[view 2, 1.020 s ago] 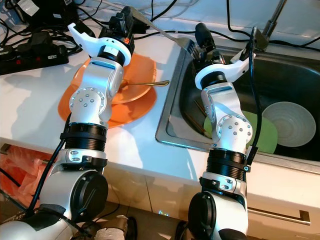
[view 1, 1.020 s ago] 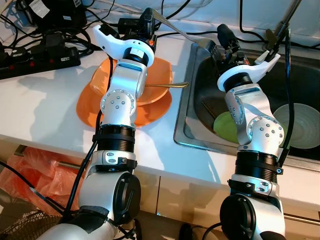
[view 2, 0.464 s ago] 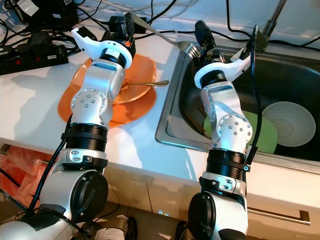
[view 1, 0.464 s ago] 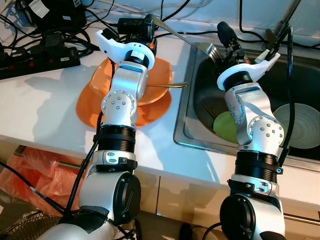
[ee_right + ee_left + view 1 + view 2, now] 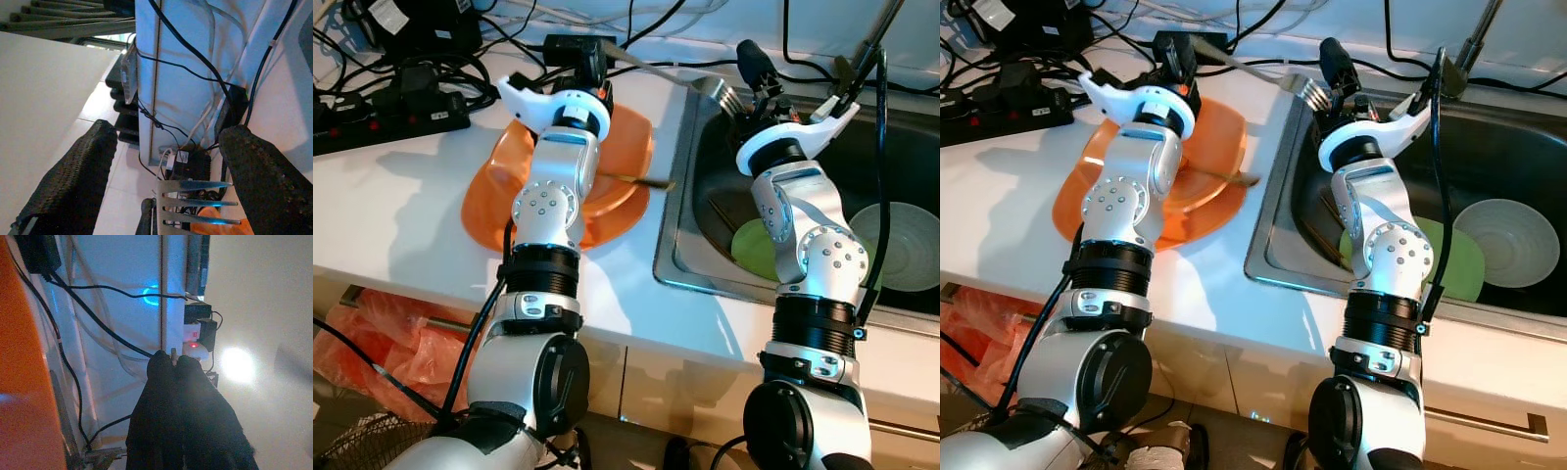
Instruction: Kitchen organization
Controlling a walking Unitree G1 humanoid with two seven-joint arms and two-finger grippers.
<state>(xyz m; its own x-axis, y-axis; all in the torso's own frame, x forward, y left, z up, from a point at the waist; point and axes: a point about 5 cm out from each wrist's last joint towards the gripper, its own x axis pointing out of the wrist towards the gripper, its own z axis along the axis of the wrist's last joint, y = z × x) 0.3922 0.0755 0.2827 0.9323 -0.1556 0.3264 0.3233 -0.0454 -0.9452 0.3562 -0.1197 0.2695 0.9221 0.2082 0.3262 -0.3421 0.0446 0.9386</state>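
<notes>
Holding: the left pincer (image 5: 576, 54), at the far edge of the white surface (image 5: 401, 211), is closed on the handle of a long metal fork (image 5: 651, 67); its two fingers (image 5: 166, 382) are pressed together with a sliver of metal between them.
Fork position: it runs rightward from the left pincer, and its tined head (image 5: 195, 203) hangs over the far left corner of the sink (image 5: 680, 259).
Right pincer: the right pincer (image 5: 756, 73) stands spread wide just beside the tined head, touching nothing.
Handling: the fork looks stiff, light and smooth, so likely slippery; the head end would swing if held only at the handle tip. A hold nearer the middle of the shaft seems steadier.
Orange plates: two orange plates (image 5: 484, 191), stacked on the surface under the left arm.
Gold utensil: one gold utensil (image 5: 641, 181) lies across the top plate.
Sink contents: one green plate (image 5: 754, 250) and one white dish (image 5: 906, 245); both probably breakable, best taken by the rim.
Cables: power strips (image 5: 382, 113) and cables crowd the far left.
</notes>
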